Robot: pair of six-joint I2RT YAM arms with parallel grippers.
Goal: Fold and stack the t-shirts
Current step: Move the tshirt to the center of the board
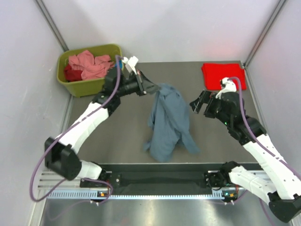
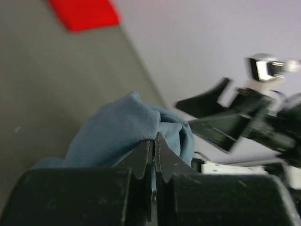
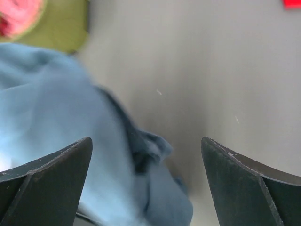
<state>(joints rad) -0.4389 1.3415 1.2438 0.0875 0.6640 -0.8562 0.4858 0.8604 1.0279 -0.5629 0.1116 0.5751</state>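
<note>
A slate blue-grey t-shirt hangs bunched over the middle of the table, its lower part trailing on the surface. My left gripper is shut on its top edge and holds it up; the left wrist view shows the cloth pinched at the closed fingertips. My right gripper is open and empty, just right of the shirt; its wrist view shows the shirt below, between the spread fingers. A bright red t-shirt lies folded at the back right. Salmon pink and dark red t-shirts lie in the bin.
An olive-green plastic bin stands at the back left corner of the grey table. White walls close the table on three sides. The red shirt also shows in the left wrist view.
</note>
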